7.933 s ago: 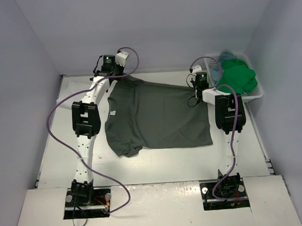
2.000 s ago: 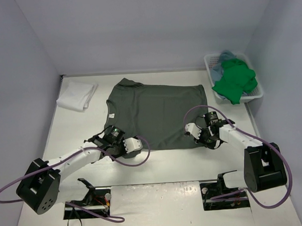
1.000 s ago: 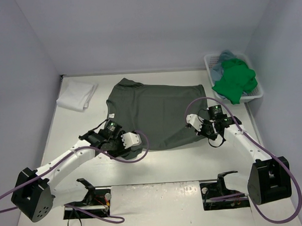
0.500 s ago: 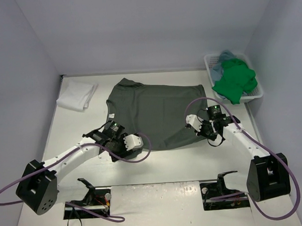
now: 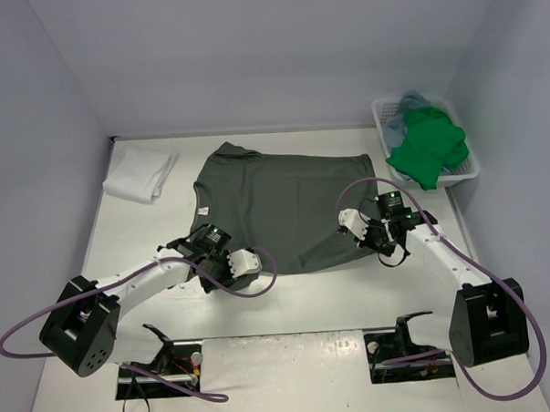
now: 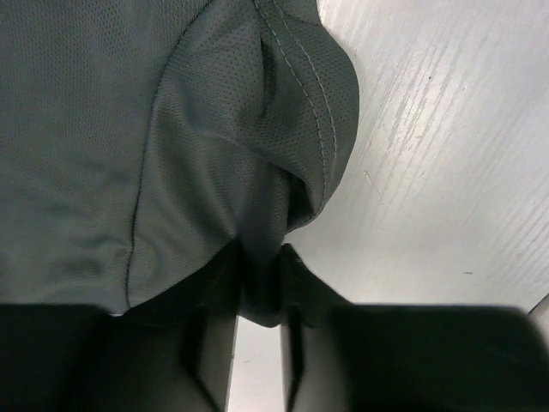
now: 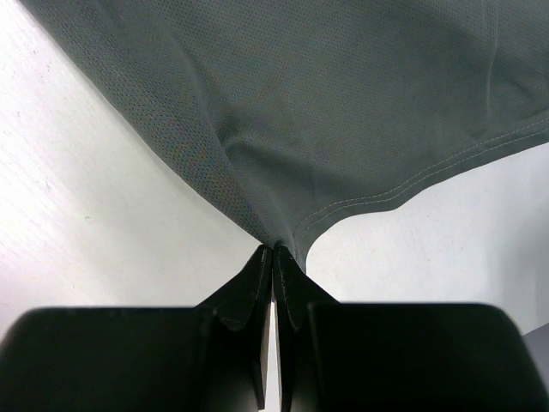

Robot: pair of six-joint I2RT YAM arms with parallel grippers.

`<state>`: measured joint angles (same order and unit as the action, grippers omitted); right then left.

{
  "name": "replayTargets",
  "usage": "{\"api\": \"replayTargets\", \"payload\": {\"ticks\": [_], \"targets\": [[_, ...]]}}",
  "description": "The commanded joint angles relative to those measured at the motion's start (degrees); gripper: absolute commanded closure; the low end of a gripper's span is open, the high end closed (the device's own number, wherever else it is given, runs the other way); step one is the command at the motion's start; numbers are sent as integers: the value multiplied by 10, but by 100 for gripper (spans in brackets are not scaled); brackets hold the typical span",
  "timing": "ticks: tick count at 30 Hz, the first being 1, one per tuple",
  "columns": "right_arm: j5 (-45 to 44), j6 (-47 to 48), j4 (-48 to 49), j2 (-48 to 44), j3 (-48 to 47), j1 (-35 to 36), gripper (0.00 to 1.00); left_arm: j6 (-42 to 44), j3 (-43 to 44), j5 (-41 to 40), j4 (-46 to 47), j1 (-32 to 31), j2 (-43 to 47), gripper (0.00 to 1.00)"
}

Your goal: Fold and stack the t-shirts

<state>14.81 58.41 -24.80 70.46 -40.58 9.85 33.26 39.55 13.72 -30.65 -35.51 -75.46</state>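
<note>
The dark grey t-shirt lies spread flat in the middle of the table. My left gripper is at its near left sleeve, and in the left wrist view the jaws are closing on a fold of that sleeve cloth. My right gripper holds the near right corner; the right wrist view shows its fingers pinched tight on the stitched hem. A folded white t-shirt rests at the far left. The green t-shirt and the teal-blue one are heaped in the basket.
The white lattice basket stands at the far right corner against the wall. Purple cables loop from both arms over the near part of the table. Walls close in the table on three sides.
My left gripper is closing onto the sleeve fold and its arm has drawn much nearer. The right arm keeps its grip and has held still for the last half second.
</note>
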Motion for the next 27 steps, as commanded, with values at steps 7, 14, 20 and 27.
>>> {"api": "replayTargets", "payload": {"ticks": [7,14,20,27], "targets": [[0,0,-7,8,-20,4,100,8,15,2,2,4,18,97],[-3,2,-8,-2,-38,4,100,19,49,-7,-41,10,58,100],[14,-10,-8,-4,-64,4,100,21,85,-5,-70,22,73,100],[29,-7,-6,15,-95,-7,100,29,108,-8,-81,39,73,100]]}}
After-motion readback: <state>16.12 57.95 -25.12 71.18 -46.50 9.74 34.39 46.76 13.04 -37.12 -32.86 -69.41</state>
